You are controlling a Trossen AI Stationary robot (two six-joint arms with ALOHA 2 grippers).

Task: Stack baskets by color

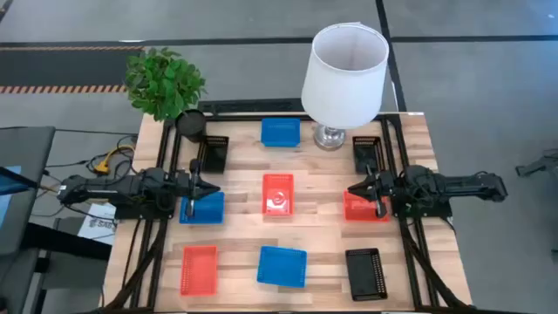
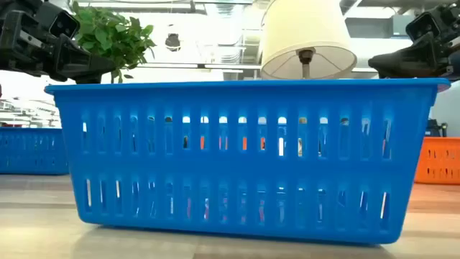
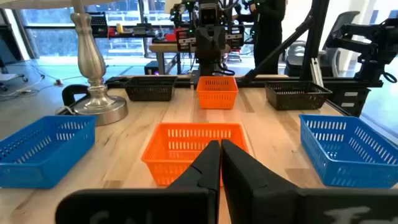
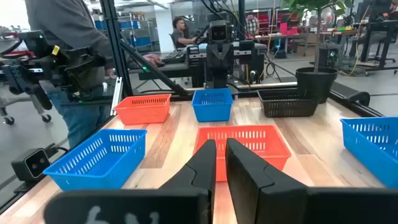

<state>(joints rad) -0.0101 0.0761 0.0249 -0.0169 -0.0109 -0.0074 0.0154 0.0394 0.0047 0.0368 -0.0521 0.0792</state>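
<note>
Nine baskets lie open side up on the wooden table. The blue ones are at the far middle [image 1: 280,132], the left [image 1: 202,209] and the near middle [image 1: 282,266]. The red ones are at the centre [image 1: 278,194], the right [image 1: 364,209] and the near left [image 1: 199,269]. The black ones are at the far left [image 1: 212,153], far right [image 1: 367,153] and near right [image 1: 365,273]. My left gripper [image 1: 200,187] hangs shut over the left blue basket, pointing at the centre. My right gripper [image 1: 356,189] hangs over the right red basket, facing it, with a narrow gap between its fingers and nothing in it.
A white lamp [image 1: 344,65] stands at the far middle, its metal foot [image 3: 93,93] on the table. A potted plant [image 1: 166,83] sits at the far left corner. A person [image 4: 68,56] stands beyond the table's near side. Bare wood shows between the baskets.
</note>
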